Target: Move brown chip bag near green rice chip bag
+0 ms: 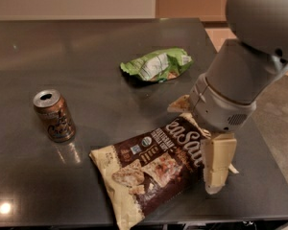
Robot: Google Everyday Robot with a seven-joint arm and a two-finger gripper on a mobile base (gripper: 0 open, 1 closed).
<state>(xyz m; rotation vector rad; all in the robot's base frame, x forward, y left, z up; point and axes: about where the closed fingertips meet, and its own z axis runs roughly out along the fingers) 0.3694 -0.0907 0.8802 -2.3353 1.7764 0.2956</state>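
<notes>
Low — pincer (216, 178) at brown chip bag (151, 171)

Your brown chip bag (153, 169) lies flat, the gripper (219, 169) at its right end; the crumpled green rice chip bag (158, 64) lies apart behind it.

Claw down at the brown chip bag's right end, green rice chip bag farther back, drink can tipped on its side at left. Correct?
No. The camera view shows the drink can standing upright, not tipped. The claw is at the right end of the brown chip bag, and the green rice chip bag lies farther back.
</notes>
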